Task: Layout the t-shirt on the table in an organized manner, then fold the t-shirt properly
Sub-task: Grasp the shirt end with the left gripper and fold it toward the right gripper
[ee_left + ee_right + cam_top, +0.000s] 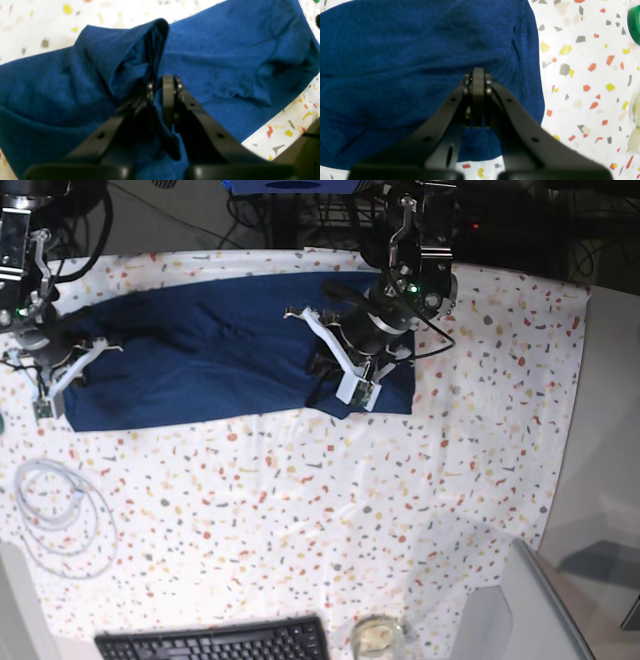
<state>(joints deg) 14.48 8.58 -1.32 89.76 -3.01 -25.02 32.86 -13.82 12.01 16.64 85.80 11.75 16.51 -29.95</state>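
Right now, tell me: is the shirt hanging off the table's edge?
No, in the base view the whole shirt lies on the speckled table, well inside its edges.

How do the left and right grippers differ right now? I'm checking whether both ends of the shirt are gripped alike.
The left gripper pinches a raised ridge of the t-shirt between its fingers; the right gripper is fully shut, with no fabric visible between its fingers. The cloth bunches around the left gripper, but lies fairly smooth under the right gripper. Both sit at opposite ends of the t-shirt on the table.
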